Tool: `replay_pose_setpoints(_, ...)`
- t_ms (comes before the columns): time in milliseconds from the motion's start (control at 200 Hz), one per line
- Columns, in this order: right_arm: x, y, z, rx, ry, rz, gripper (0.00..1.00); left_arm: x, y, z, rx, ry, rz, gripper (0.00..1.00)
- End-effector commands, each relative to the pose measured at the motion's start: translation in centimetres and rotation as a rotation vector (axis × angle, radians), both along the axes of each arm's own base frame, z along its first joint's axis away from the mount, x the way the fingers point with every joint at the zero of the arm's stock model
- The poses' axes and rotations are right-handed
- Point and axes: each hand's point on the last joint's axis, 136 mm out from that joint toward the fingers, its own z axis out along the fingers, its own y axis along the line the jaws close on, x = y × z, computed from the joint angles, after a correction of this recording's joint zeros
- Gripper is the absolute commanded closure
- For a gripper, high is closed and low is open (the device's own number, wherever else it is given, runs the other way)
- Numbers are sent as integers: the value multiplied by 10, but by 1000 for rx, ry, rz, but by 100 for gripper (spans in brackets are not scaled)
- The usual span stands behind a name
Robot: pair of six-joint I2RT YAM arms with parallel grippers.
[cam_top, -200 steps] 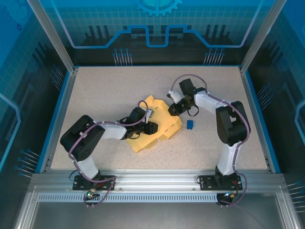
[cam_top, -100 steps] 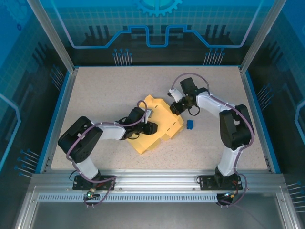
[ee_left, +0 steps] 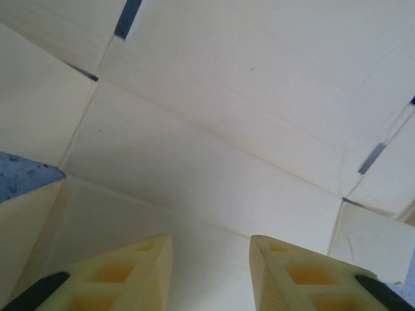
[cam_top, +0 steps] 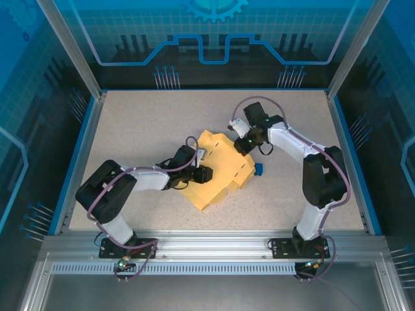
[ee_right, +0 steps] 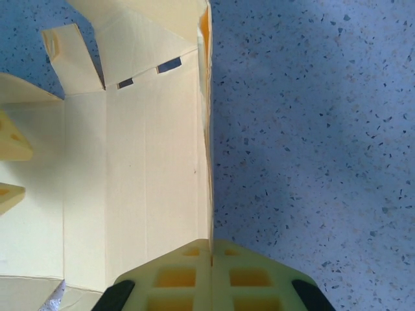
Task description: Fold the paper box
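- Speckled beige tabletop [cam_top: 142, 123]: far-left quarter and near strip lie open.
- Pale yellow flat cardboard sheet [cam_top: 224, 162] takes the centre; left arm [cam_top: 149, 178] bars its near-left side.
- Small blue object [cam_top: 259, 170] sits just beside the sheet's right edge, below the right arm [cam_top: 292, 142].

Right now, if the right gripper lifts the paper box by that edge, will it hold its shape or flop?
Probably flops: the paper box is a thin creased sheet, so panels would likely hinge along the score lines. It looks light; the right gripper, shut on one raised edge, could likely carry it.
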Motion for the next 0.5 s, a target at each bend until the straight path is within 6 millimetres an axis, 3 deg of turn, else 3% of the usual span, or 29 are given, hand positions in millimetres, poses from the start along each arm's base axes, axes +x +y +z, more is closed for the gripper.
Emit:
replay_pose_setpoints(0, -4, 9, 22, -14, -41, 11, 100, -5, -3, -13, -13, 27, -12, 65)
replay_pose_setpoints(160, -12, 22, 27, -15, -51, 18, 100, -9, -5, -27, -10, 31, -2, 69)
replay_pose_setpoints(495, -40, 55, 33, 10, -73, 32, 100, -9, -6, -33, -31, -8, 27, 73)
